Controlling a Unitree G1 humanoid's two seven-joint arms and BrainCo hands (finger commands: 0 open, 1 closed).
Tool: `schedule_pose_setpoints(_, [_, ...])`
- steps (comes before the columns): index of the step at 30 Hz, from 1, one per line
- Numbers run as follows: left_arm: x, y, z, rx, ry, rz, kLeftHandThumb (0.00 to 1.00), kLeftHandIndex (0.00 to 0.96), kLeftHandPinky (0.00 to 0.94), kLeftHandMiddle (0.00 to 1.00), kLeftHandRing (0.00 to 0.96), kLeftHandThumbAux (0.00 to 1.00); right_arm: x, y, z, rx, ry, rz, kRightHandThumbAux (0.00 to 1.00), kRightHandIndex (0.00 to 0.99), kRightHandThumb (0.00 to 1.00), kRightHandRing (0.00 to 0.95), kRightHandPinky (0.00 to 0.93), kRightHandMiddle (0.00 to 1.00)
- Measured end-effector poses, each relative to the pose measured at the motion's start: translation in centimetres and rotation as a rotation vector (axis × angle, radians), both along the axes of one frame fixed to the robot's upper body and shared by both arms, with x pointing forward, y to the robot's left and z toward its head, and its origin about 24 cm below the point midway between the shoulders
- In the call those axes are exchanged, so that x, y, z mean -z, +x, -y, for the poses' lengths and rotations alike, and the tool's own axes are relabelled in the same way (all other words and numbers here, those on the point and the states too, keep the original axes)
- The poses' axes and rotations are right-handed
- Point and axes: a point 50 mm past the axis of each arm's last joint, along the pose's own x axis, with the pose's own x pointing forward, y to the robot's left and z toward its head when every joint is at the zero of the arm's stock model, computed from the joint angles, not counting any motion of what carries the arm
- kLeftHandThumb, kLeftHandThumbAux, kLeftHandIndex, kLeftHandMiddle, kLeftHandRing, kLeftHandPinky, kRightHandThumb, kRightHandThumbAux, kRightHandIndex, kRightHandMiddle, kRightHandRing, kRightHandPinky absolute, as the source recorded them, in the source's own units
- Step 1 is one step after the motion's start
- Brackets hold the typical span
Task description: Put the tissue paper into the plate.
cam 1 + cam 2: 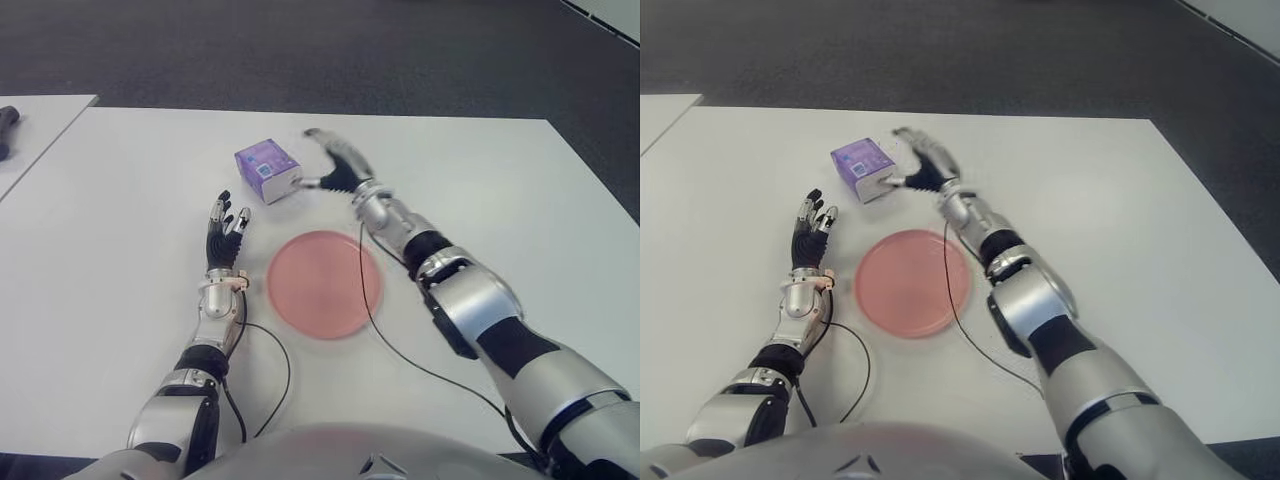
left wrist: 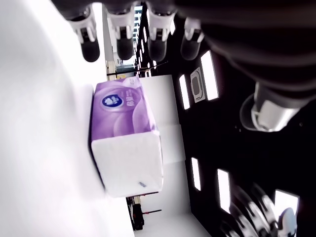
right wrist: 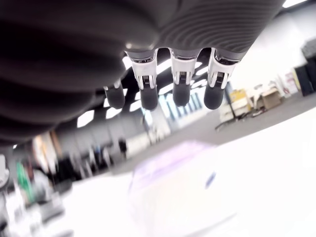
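A purple and white tissue pack (image 1: 267, 169) lies on the white table (image 1: 120, 200), beyond the pink plate (image 1: 325, 283). My right hand (image 1: 335, 165) hovers open just to the right of the pack, its fingers reaching past the pack's right side and its thumb by the side, apart from it. The right wrist view shows the pack (image 3: 177, 187) lower in the picture than the spread fingertips (image 3: 180, 94). My left hand (image 1: 225, 230) is open, fingers up, left of the plate, holding nothing; its wrist view also shows the pack (image 2: 126, 143).
A second white table (image 1: 35, 125) with a dark object (image 1: 8, 128) stands at the far left. Thin black cables (image 1: 275, 360) run over the table near both forearms. Dark floor lies beyond the far edge.
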Motion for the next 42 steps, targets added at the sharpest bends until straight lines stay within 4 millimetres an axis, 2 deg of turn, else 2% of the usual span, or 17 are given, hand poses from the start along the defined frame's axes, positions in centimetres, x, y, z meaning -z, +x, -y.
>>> schedule_pose_setpoints(4, [0.0,0.0,0.0,0.002,0.004,-0.001,0.0,0.0,0.0,0.0,0.0,0.451,0.1,-0.2,2.8,0.077,0.084,0.045,0.503,0.0,0.151,0.0,0.0,0.0])
schedule_pose_setpoints(7, [0.0,0.1,0.1,0.005,0.008,0.0,0.0,0.0,0.0,0.0,0.0,0.449,1.0,-0.9,4.5,0.118,0.132,0.06,0.506,0.0,0.135,0.0,0.0,0.0])
schedule_pose_setpoints(15, [0.0,0.1,0.2,0.02,0.019,-0.003,0.0,0.0,0.0,0.0,0.0,0.441,4.7,-4.9,7.9,0.189,0.246,0.022,0.507,0.0,0.137,0.0,0.0,0.0])
schedule_pose_setpoints(20, [0.1,0.1,0.1,0.036,0.028,-0.023,0.0,0.0,0.0,0.0,0.0,0.429,5.6,-6.0,8.6,0.217,0.251,-0.011,0.508,0.0,0.138,0.0,0.0,0.0])
schedule_pose_setpoints(28, [0.1,0.2,0.3,0.062,0.024,-0.028,0.0,0.0,0.0,0.0,0.0,0.416,4.3,-5.8,7.8,0.196,0.269,0.024,0.508,0.0,0.138,0.0,0.0,0.0])
schedule_pose_setpoints(42, [0.1,-0.1,0.1,0.067,0.026,-0.028,0.0,0.0,0.0,0.0,0.0,0.431,3.9,-5.8,7.0,0.192,0.277,0.027,0.508,0.0,0.138,0.0,0.0,0.0])
